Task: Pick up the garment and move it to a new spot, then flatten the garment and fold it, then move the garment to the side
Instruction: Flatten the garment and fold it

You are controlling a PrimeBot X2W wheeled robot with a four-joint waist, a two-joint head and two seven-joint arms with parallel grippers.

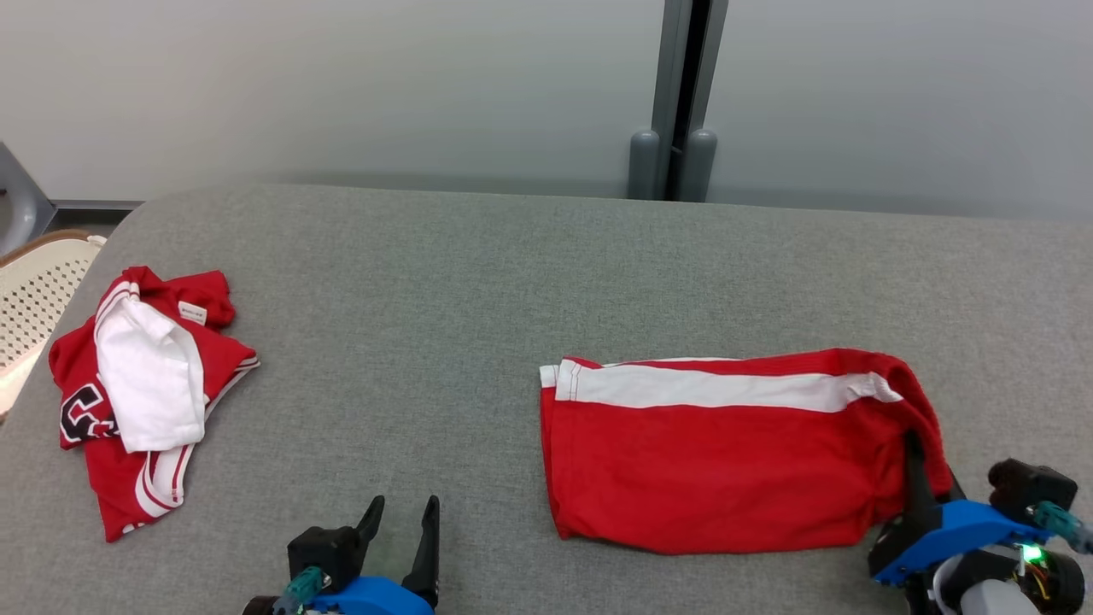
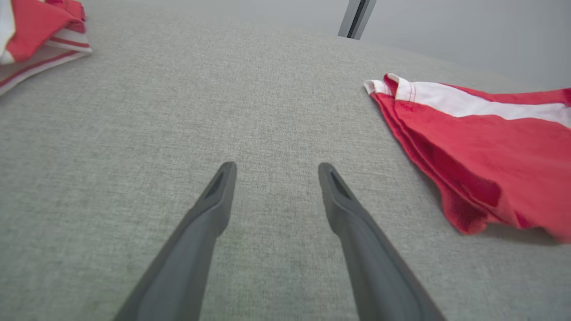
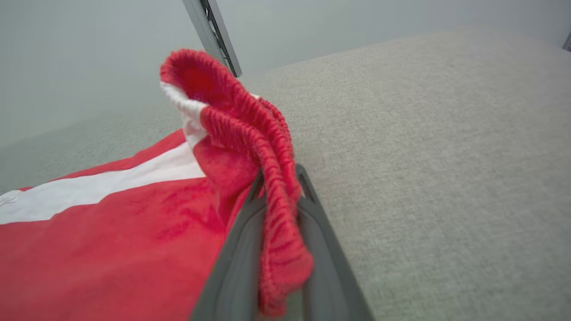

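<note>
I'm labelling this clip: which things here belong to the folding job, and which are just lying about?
Job: folded red shorts with white stripe; right gripper, shut on their ribbed waistband; open left gripper, idle over the grey fabric table.
Lying about: crumpled red-and-white jersey; white perforated basket-like item.

The shorts (image 1: 717, 461) are showing bright red, with one broad white stripe and a ribbed red waistband. The crumpled jersey (image 1: 141, 401) is showing red and white, thin stripes edging it, plus a dark letter. The tabletop (image 1: 427, 282) is showing a flecked grey weave. The left claw (image 1: 405, 506) and right claw (image 3: 279, 174) are showing dark grey above blue. The basket (image 1: 38, 290) is showing cream, dotted with holes.
</note>
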